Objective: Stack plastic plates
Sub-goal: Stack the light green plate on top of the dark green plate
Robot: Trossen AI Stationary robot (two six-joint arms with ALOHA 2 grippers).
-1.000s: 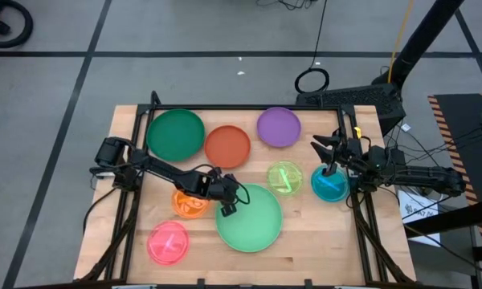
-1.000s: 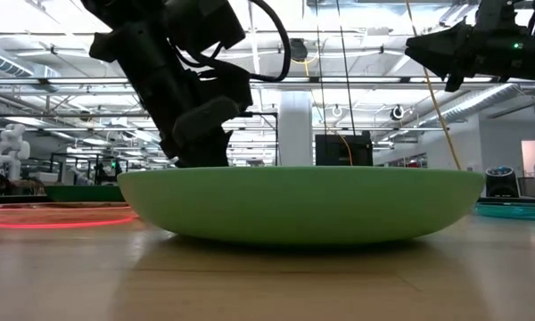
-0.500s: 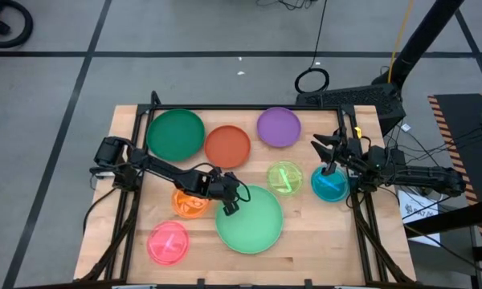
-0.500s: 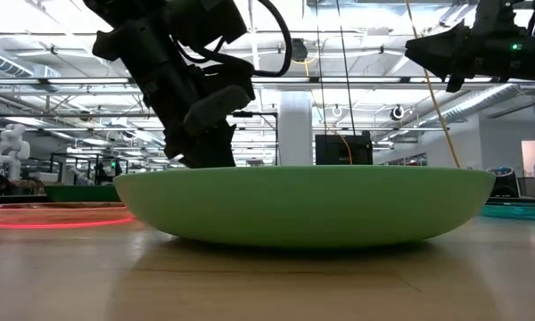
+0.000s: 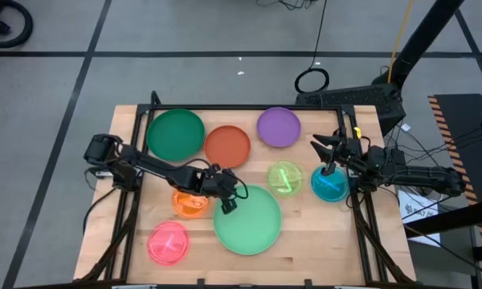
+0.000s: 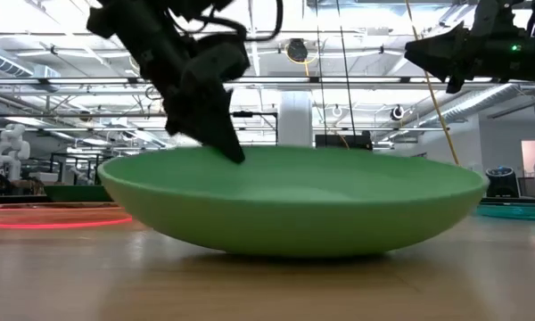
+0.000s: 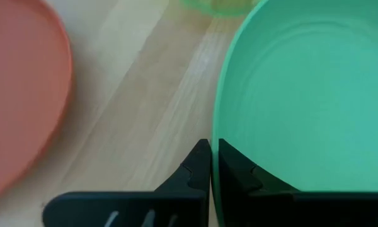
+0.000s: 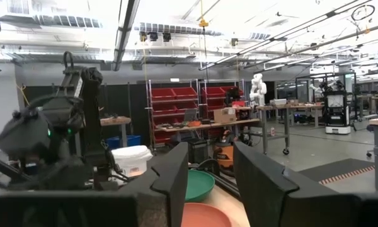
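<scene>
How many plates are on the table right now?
8: dark green, red-orange, purple along the back; lime, teal right; orange, pink front left; light green front centre.

light green plate (image 5: pixel 247 219), dark green plate (image 5: pixel 176 134), purple plate (image 5: pixel 279 127), pink plate (image 5: pixel 168 242)

Grey taped floor (image 5: pixel 56 48), red bin shelving (image 8: pixel 195 104), bright ceiling lights (image 6: pixel 357 27)
</scene>
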